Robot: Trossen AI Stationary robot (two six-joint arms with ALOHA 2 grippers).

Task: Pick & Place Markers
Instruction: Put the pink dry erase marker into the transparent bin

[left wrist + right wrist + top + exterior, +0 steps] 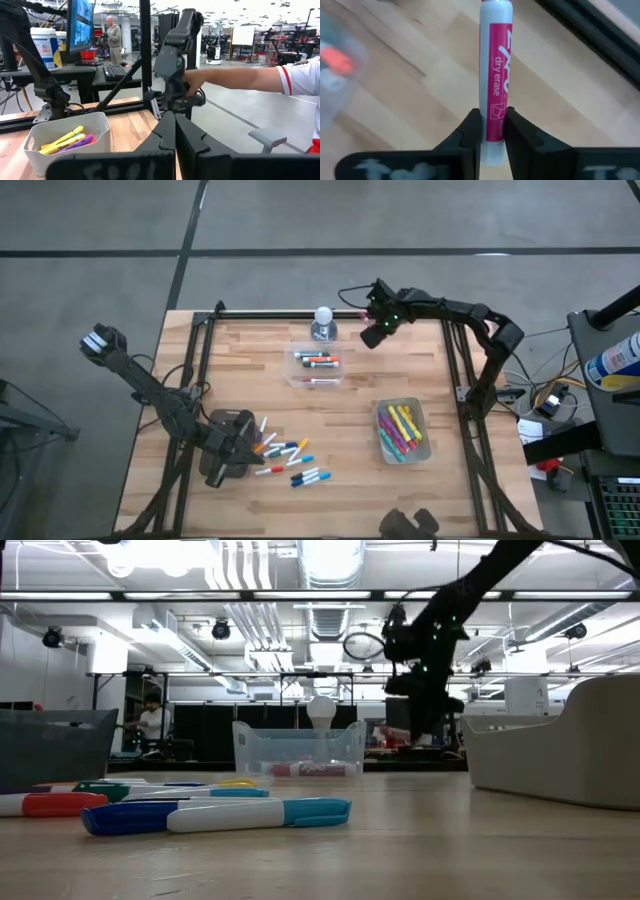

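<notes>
Across the wooden bench (250, 370), largest first: the right arm reaches over the far edge, its right hand (491, 131) raised above the bench and grasping a pink dry-erase marker (495, 75) between both fingers. Near the front left corner, the left hand (225, 450) is raised, clenched on nothing, above loose markers (290, 460) scattered on the wood. A clear tub (316, 366) near the far edge holds several markers; a pale tub (402, 430) toward the right edge holds pink and yellow ones. A person's arm (235, 80) shows beyond the bench.
</notes>
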